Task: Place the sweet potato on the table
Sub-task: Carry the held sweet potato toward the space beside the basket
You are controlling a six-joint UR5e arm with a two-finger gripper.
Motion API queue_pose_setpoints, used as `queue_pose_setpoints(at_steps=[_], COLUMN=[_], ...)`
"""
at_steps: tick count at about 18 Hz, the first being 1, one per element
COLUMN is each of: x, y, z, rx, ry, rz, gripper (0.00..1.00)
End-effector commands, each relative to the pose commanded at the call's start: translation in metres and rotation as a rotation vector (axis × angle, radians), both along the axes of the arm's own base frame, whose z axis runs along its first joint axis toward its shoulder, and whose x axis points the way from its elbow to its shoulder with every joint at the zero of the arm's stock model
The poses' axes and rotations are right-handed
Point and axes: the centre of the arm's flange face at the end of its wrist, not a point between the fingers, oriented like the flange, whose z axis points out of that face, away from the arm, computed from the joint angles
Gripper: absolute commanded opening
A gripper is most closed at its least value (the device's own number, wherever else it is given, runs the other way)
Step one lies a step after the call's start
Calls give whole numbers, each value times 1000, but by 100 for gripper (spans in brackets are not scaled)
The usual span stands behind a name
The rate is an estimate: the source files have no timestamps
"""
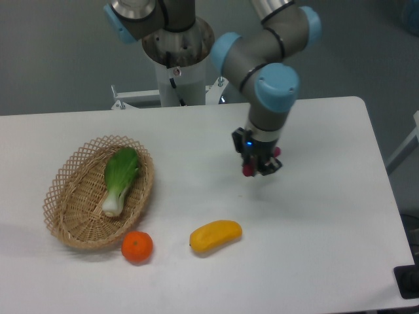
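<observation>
Smooth white table (pixel 327 216); claw (pixel 257 167) clamped on small reddish sweet potato (pixel 249 169), above surface.

sweet potato (pixel 249 170): reddish, mostly hidden, held above table | table (pixel 327 222): white, flat
</observation>
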Motion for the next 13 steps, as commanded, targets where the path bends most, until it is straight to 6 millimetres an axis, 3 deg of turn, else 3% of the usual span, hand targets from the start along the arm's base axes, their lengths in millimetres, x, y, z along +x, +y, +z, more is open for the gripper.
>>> queue_pose_setpoints(at_steps=[7,9,13], x=[58,63,77], y=[5,7,15], z=[-36,-37,-41], rx=[7,5,-1], ry=[15,13,5], rz=[-64,-68,-100], gripper=[14,15,32])
